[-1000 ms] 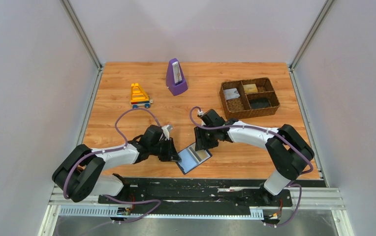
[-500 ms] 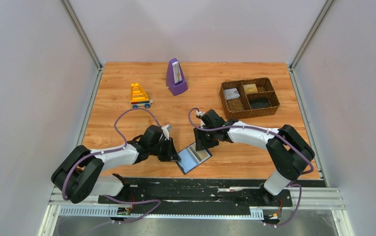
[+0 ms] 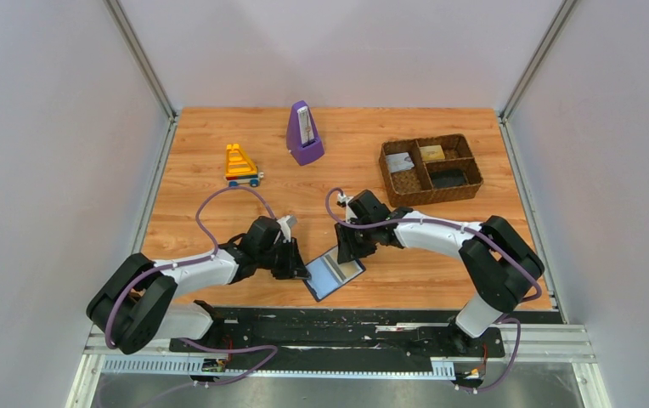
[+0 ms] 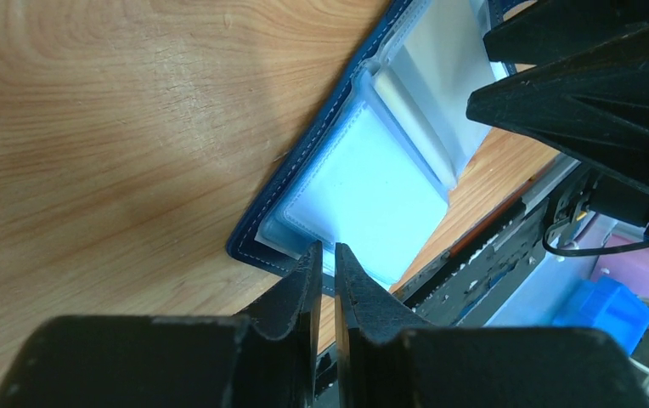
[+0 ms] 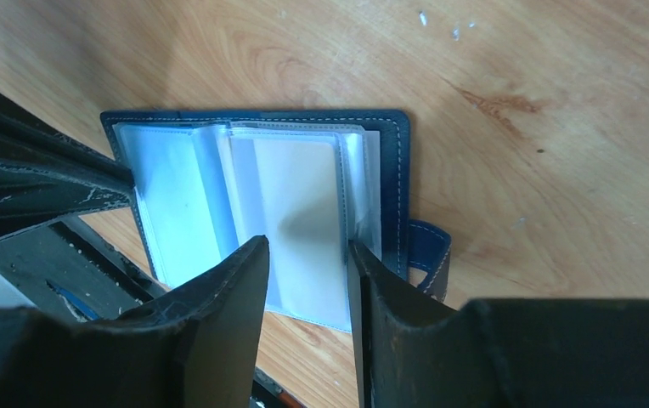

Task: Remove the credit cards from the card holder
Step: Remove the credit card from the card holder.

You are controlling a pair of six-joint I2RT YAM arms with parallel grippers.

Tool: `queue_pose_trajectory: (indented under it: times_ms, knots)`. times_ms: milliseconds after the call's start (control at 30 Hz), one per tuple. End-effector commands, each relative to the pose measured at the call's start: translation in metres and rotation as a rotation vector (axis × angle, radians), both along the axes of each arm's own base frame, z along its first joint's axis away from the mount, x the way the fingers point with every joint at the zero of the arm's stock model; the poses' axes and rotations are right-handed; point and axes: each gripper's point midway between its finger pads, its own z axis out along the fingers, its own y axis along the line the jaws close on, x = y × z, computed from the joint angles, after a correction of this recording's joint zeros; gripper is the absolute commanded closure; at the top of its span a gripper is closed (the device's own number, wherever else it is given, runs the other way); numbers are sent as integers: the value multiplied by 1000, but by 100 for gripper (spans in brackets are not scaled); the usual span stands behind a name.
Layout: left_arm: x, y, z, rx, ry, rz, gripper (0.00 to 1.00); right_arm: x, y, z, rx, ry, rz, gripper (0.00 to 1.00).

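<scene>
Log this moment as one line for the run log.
card holder: open on table | left gripper: pinching its left edge | right gripper: open over its right half | card: none held

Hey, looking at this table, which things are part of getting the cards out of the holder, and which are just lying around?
Part of the job: card holder, left gripper, right gripper.
Just lying about: purple metronome, yellow toy, whitish card, gold-tan card, dark card in the woven basket.
</scene>
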Motion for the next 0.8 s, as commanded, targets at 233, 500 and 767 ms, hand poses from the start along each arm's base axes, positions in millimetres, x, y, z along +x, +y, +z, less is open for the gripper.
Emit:
queue_pose_trajectory:
  times_ms: [233, 500, 767]
  knots:
    - [1, 5, -3, 22, -26, 9, 82, -6, 20, 33, 172, 9, 54, 67]
    - [2, 5, -1, 20, -30, 10, 82, -13, 25, 59, 253, 9, 76, 69]
    - [3, 3, 5, 8, -36, 12, 81, -24, 32, 67, 313, 63, 97, 69]
